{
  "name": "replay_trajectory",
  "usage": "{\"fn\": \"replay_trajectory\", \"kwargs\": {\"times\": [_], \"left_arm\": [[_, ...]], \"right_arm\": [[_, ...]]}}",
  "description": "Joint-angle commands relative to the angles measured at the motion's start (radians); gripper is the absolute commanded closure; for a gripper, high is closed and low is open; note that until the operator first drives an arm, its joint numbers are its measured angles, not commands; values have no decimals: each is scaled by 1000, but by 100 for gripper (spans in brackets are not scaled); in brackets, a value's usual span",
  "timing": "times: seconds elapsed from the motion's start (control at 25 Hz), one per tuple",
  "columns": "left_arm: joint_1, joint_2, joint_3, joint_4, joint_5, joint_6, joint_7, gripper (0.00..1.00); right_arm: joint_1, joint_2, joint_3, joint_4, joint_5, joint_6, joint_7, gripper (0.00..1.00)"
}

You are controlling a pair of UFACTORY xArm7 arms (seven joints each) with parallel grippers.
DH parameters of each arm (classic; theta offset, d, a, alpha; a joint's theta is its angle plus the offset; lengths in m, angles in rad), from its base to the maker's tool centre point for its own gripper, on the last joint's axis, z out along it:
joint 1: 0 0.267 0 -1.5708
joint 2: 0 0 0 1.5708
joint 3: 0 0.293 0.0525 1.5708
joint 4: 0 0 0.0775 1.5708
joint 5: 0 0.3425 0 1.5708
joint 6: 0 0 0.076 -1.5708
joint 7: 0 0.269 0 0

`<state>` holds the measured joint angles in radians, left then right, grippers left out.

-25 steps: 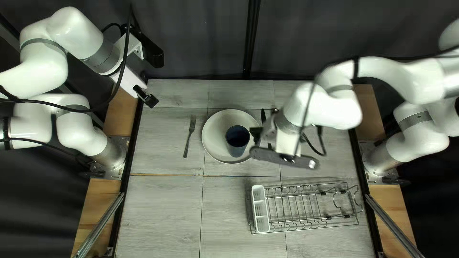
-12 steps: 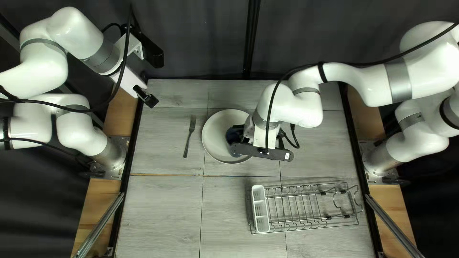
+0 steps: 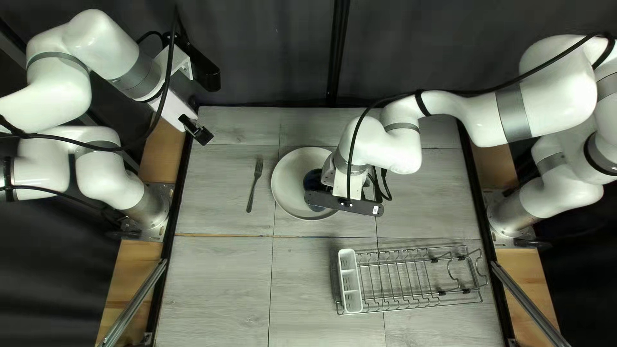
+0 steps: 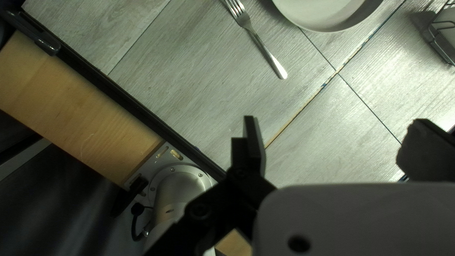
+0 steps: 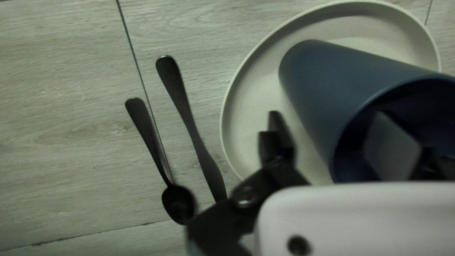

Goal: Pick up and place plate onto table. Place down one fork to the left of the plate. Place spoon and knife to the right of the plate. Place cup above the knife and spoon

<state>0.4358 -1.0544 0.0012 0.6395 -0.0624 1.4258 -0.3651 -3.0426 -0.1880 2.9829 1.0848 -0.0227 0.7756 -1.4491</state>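
My left gripper [image 3: 196,130] hangs open with nothing between its fingers over the table's far left corner; in its wrist view the gripper [image 4: 334,120] has the fork [image 4: 259,42] ahead. The fork [image 3: 254,184] lies left of the pale plate [image 3: 291,173]. On the plate a dark blue cup [image 3: 312,180] is partly covered by my right gripper [image 3: 347,204]. In the right wrist view that gripper [image 5: 331,118] is closing, one finger inside the mouth of the cup [image 5: 332,80], the other outside, apart from its wall. Knife [image 5: 189,123] and spoon [image 5: 148,135] lie beside the plate [image 5: 251,109].
A wire dish rack [image 3: 411,276] with a white cutlery holder [image 3: 350,281] stands near the table's front edge, right of centre. My right arm reaches across the table's far right part. Behind the far edge hangs a dark curtain [image 3: 270,51].
My right arm has swung leftward, bringing its gripper from beside the plate to over the cup. The cup, plate, fork and left arm look unmoved.
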Motion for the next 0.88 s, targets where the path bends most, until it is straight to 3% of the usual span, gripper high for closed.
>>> {"fn": "replay_trajectory", "kwargs": {"times": [0.04, 0.36, 0.6, 0.76, 0.88], "left_arm": [[0, 0, 0, 0, 0, 0, 0, 0], [0, 0, 0, 0, 0, 0, 0, 0], [0, 0, 0, 0, 0, 0, 0, 0], [0, 0, 0, 0, 0, 0, 0, 0], [0, 0, 0, 0, 0, 0, 0, 0]], "right_arm": [[9, 33, -5, -2, -25, 0, 45, 100], [36, 234, 23, 0, -117, 150, 188, 100], [-16, 472, 6, -157, -188, 306, 249, 100], [-61, 551, -55, -237, -178, 339, 207, 100], [-65, 556, -65, -244, -172, 345, 199, 100]]}}
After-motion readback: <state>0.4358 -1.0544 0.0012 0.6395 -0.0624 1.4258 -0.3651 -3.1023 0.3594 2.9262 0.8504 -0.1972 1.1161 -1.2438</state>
